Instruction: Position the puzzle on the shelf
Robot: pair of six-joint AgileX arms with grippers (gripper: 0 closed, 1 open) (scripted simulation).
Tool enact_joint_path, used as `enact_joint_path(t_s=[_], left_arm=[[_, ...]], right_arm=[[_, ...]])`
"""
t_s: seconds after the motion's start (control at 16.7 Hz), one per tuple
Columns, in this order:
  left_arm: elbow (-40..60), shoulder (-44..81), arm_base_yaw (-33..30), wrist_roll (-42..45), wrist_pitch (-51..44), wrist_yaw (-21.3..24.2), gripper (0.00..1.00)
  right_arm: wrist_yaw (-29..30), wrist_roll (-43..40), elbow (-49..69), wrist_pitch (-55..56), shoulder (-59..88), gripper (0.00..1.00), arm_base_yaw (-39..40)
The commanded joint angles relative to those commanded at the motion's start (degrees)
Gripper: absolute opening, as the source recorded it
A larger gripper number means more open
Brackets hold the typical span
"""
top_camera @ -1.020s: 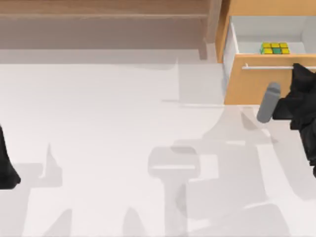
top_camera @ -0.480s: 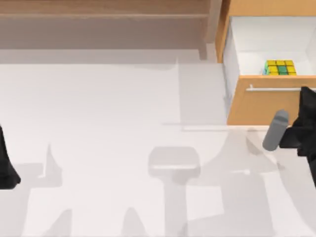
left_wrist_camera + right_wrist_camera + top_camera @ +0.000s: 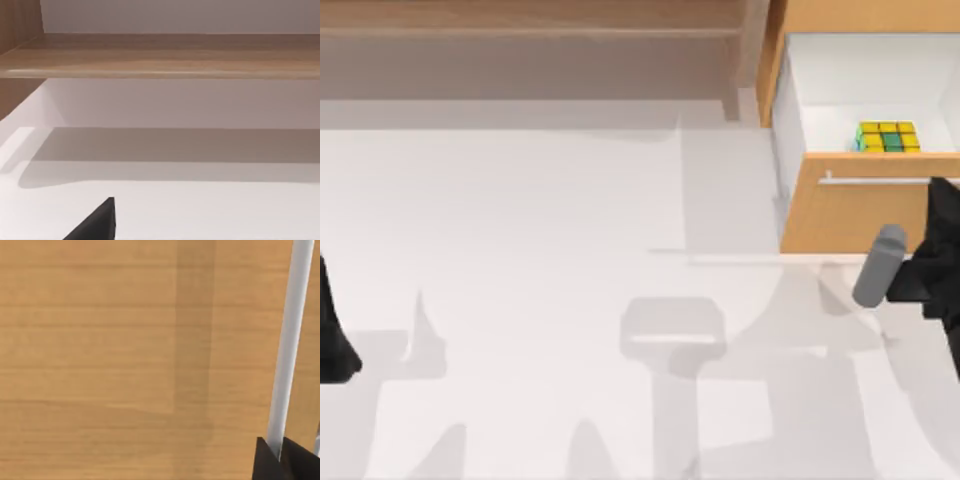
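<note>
The drawer (image 3: 868, 215) is pulled open and the right claw (image 3: 942, 205) is shut on its handle (image 3: 875, 180), but the puzzle (image 3: 887, 137) sits inside, not yet on the shelf (image 3: 530, 30), and the left claw (image 3: 332, 330) waits far off, its state unclear.

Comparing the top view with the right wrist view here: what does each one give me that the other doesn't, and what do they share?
Top view alone: the puzzle lying in the open drawer, the shelf along the far edge, the white table, and the left arm parked at the left edge.

Right wrist view alone: the right gripper closed on the silver handle, seen close up.

Both: the orange-tan drawer front and its handle.
</note>
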Motion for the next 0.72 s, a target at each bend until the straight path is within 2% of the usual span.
enact_joint_path(t_s=[0.54,0.72], left_arm=[[0.00,0.00,0.00,0.00,0.00,0.00,1.00],[0.00,0.00,0.00,0.00,0.00,0.00,1.00]], right_arm=[[0.00,0.00,0.00,0.00,0.00,0.98,0.00],[0.00,0.00,0.00,0.00,0.00,1.00,0.00]])
